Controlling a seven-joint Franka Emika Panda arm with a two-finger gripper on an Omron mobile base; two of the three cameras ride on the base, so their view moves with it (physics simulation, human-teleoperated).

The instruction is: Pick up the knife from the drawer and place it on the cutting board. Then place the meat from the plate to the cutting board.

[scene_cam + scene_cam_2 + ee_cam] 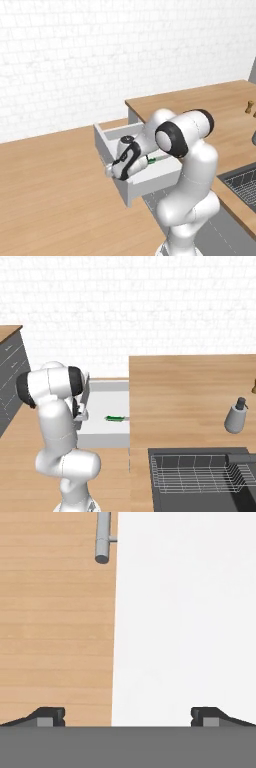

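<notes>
The light-grey drawer (131,186) stands pulled out from under the wooden counter. Inside it lies the knife (116,418) with its green handle, near the counter's side; a bit of it (151,160) peeks out past my arm. My gripper (111,171) hangs over the drawer's front end, pointing down, open with nothing between the fingertips. In the hand view the gripper (129,717) straddles the drawer's pale front panel (185,622), and the small metal handle (103,537) juts out over the wood floor. The cutting board, the plate and the meat are out of view.
A wooden counter (190,391) runs to the right of the drawer, carrying a grey soap dispenser (236,416). A dark sink with a wire rack (200,476) sits at its near end. Dark grey cabinet drawers (10,371) stand at far left.
</notes>
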